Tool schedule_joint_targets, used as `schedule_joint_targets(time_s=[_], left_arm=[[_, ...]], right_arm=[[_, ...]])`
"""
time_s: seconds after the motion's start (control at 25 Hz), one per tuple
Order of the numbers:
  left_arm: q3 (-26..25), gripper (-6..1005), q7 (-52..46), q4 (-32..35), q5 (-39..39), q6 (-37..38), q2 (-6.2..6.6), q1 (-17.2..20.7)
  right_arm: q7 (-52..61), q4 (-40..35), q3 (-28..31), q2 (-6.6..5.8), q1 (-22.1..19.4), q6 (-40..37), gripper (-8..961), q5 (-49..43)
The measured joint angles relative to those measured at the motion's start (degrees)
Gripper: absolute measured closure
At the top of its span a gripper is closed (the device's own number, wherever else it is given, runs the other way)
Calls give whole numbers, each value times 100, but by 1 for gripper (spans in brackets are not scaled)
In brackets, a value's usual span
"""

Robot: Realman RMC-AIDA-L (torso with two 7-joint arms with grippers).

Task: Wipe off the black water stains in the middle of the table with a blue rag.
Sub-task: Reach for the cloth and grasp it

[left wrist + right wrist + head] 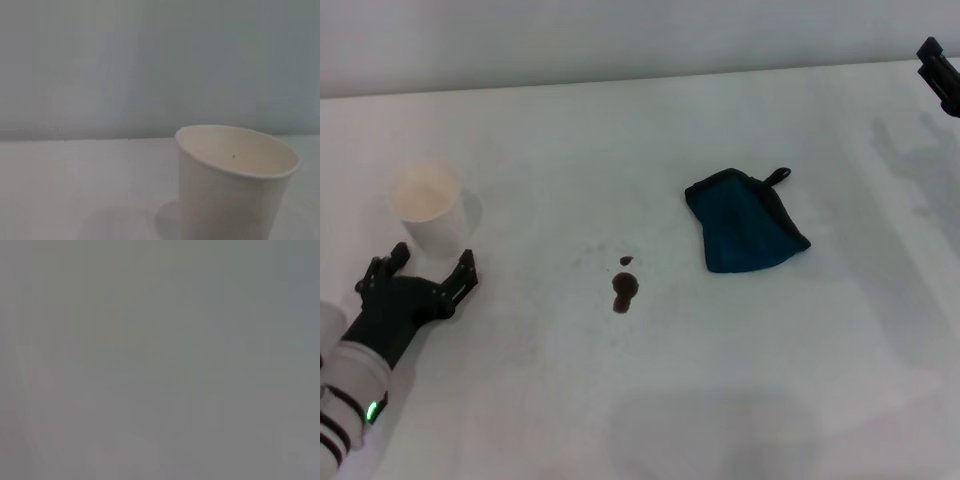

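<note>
The black water stains lie in the middle of the white table: a coin-sized blob with a tinier dot just behind it. The blue rag lies crumpled to the right of them, its black loop at the far corner. My left gripper is open low at the left, its fingers spread just in front of a white paper cup, not touching it. My right gripper shows only as a dark tip at the far right edge, well away from the rag.
The white paper cup also shows at the lower right of the left wrist view, upright and empty. The table's far edge meets a pale wall. The right wrist view shows only plain grey.
</note>
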Motion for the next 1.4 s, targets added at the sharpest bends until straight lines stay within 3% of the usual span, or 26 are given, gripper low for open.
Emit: schedule_joint_targets(time_s=[0.08, 0.2, 0.36, 0.4, 0.48, 0.56, 0.6, 0.64, 0.68, 0.76, 0.88, 1.16, 1.4], left_arm=[[-14, 107, -8, 64, -36, 21, 5, 60], [-132, 108, -65, 267, -187, 515, 19, 518], [-512, 108, -409, 321, -203, 1302, 17, 966], [-658, 108, -583, 321, -203, 1474, 18, 1057], [-816, 108, -858, 277, -202, 1626, 26, 1141], [-884, 108, -1013, 222, -201, 1682, 35, 1163], [-902, 108, -1109, 173, -201, 1717, 40, 1165], [-925, 108, -1310, 3, -198, 1831, 46, 1151], [-926, 108, -1340, -43, -199, 1859, 47, 1147], [-952, 108, -1367, -128, -193, 1931, 46, 1137], [-1140, 108, -1371, -210, -198, 2002, 48, 1129], [-1462, 107, -1373, -365, -199, 2011, 55, 828], [-1450, 108, -1351, -567, -180, 1969, 54, 397]], right_arm=[[604, -89, -127, -35, -26, -91, 193, -107], [1755, -584, -582, -152, -101, -496, 194, -621], [4000, -2022, -1468, -396, -263, -1312, 195, -2237], [4991, -2772, -1680, -452, -309, -1544, 196, -3122], [5525, -3127, -1705, -456, -312, -1636, 196, -3636], [6618, -3782, -1724, -444, -281, -1773, 197, -4693], [7900, -4585, -1735, -411, -215, -1784, 208, -6173], [8545, -5015, -1734, -374, -183, -1666, 219, -6997], [8545, -5015, -1734, -374, -183, -1666, 230, -6997], [9602, -5928, -1741, -238, -94, -1253, 252, -8468], [10625, -7044, -1820, -37, 27, -529, 253, -9937], [12721, -8488, -3499, -20, 263, 782, 256, -11731], [13922, -8628, -4966, 3, 365, 792, 257, -11956]])
